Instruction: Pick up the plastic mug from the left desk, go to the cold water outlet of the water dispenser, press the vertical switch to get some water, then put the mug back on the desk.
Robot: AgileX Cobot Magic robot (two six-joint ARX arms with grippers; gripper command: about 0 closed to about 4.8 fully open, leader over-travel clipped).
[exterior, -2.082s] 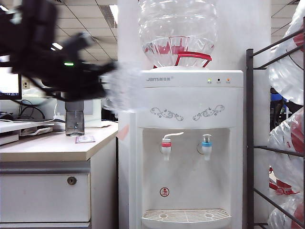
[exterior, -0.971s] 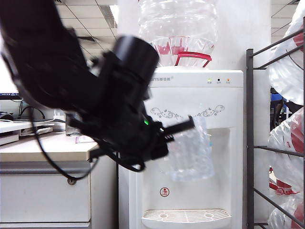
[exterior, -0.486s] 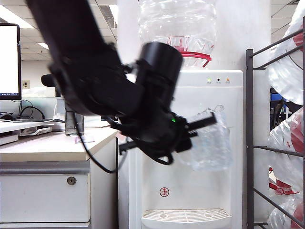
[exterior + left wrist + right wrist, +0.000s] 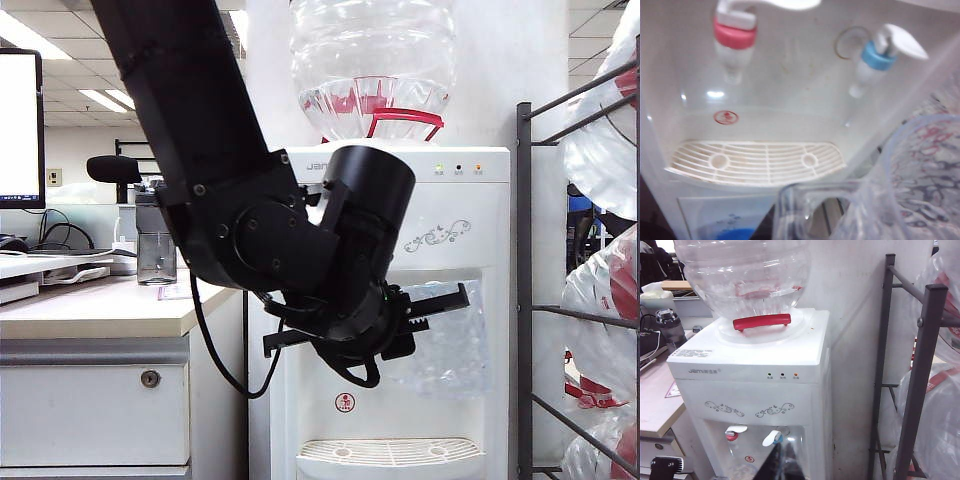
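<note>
A: Is there room in the dispenser (image 4: 400, 200) recess?
B: Little. The left gripper (image 4: 425, 305) and its mug (image 4: 445, 350) fill the space before the blue tap (image 4: 875, 56); the red tap (image 4: 735, 37) juts out beside it.
A: Below?
B: Open air above the drip tray (image 4: 755, 162). The rack (image 4: 525, 280) walls the right side. The right gripper isn't visible.

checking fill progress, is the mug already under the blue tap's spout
No: in the left wrist view the plastic mug sits low and to one side of the cold water outlet, not beneath it.
</note>
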